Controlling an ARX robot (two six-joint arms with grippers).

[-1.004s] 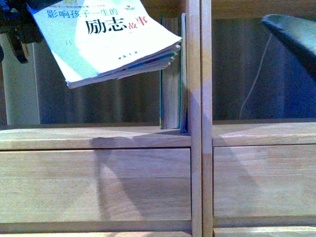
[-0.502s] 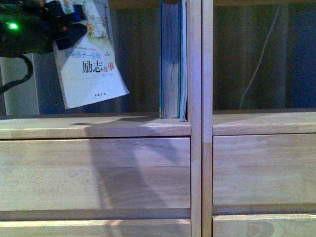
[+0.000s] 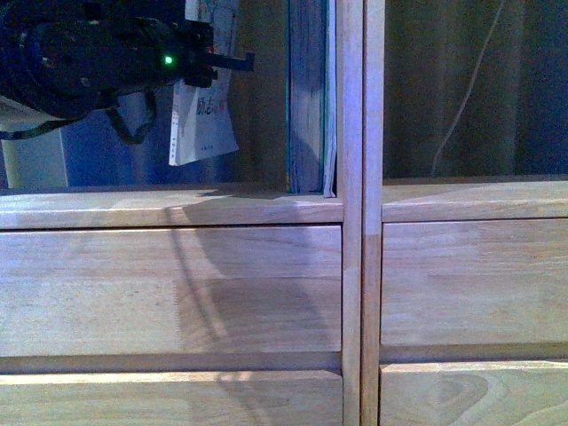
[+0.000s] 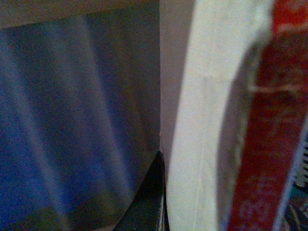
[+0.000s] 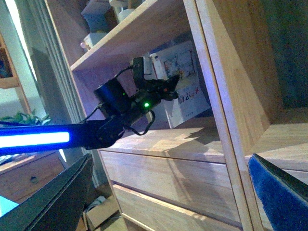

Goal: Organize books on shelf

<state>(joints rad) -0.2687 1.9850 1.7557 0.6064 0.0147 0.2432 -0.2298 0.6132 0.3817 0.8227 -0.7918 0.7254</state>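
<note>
Left gripper (image 3: pixel 211 60) clamps softcover (image 3: pixel 202 124), tilted above shelf (image 3: pixel 177 209) ledge, apart from teal book (image 3: pixel 306 98) by centre upright. Square it vertical, slide against teal book, then lower. Your right gripper (image 5: pixel 171 190): wide, empty.

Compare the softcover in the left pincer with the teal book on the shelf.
The softcover is thin; the teal book is thicker. The softcover hangs tilted in the left pincer; the teal book stands upright on the shelf, against the centre upright. Both are in the same compartment.
</note>
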